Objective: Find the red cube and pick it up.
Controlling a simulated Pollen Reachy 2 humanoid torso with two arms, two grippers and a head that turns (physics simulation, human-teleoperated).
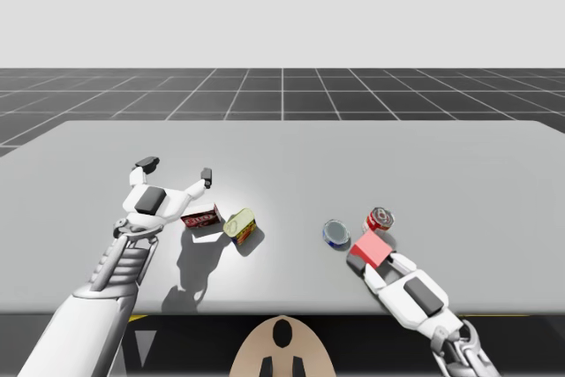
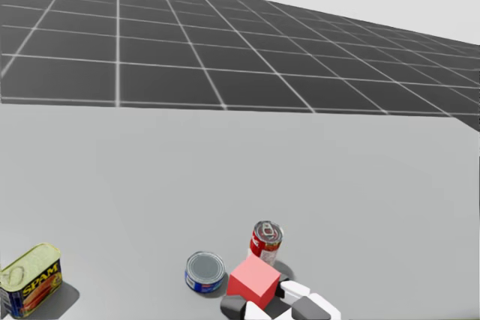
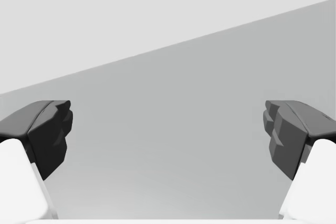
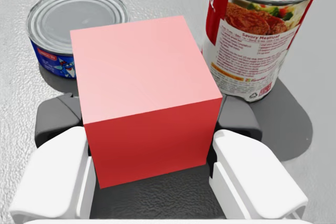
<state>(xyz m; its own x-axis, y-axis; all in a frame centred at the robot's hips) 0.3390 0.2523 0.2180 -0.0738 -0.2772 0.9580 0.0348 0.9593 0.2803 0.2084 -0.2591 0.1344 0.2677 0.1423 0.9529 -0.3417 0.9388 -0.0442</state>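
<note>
right pincer (image 4: 148, 121): clamped on the matte red cube (image 4: 142, 77), with dark pads (image 4: 59, 116) pressed against two opposite faces.
left pincer (image 3: 168, 129): spread wide over bare grey table (image 1: 353, 156), at left of centre in the high view.
red cube, place: lower right of centre in the high view; at the bottom edge, just right of centre, in the head view.
hidden: cube's underside out of sight, so resting or raised cannot be told; right pincer cut off by the bottom edge of the head view.
tall red-and-white tin can (image 4: 260, 35): upright, pull-tab lid shut, contents unseen; just ahead of the pincer, beside the cube.
low blue tin can with silver lid (image 4: 73, 30): upright, sealed, contents unseen; ahead on the cube's other side.
yellow-and-blue rectangular tin (image 1: 240, 225): lying centre-left in the high view, clipped by the lower left edge of the head view.
red-and-white carton (image 1: 202, 217): close to that tin, just beside the left arm.
</note>
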